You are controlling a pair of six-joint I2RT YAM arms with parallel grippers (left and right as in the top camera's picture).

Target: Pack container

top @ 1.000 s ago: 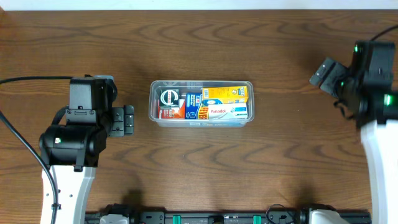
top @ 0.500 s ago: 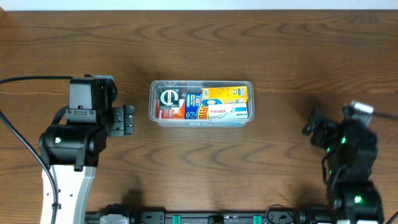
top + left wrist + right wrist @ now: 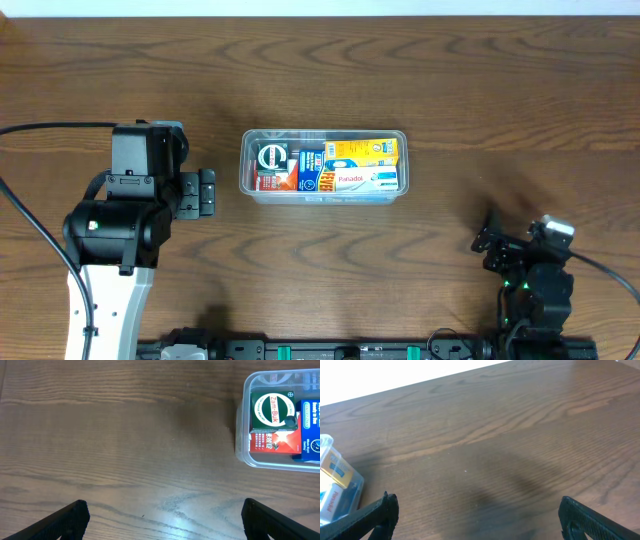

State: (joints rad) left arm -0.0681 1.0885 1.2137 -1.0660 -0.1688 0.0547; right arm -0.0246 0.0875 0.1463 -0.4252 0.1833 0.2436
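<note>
Your clear rectangular plastic container (image 3: 322, 199) sits at the middle of the brown wooden table (image 3: 330, 60), a little toward the far side, with its long axis running left to right. It looks full. A green-and-white Zam-Buk box (image 3: 271, 157) lies at its left end above a red box (image 3: 272, 442). A yellow carton (image 3: 366, 150) and a white Panadol carton (image 3: 358, 180) fill the right half. No loose product is visible on the table, so the packing appears finished or nearly so.

Your left pincer (image 3: 208, 192) is near the container's left short end, slightly to the near side of its middle line and pointing right at it. In the left wrist view its fingertips stand spread at the two lower corners, with bare wood between them and nothing held (image 3: 165, 512). The container's left wall (image 3: 240, 435) shows far and right of that gap.

Your right pincer (image 3: 487, 240) is well apart from the container, off to its near right. It too is spread wide and empty (image 3: 477, 510), and only a corner of the container (image 3: 325, 441) shows at the far left of its view.

The left arm is clearly nearer. If the container needs a nudge or a grasp, approach from the left along its long axis, shifting a little farther to line up.
</note>
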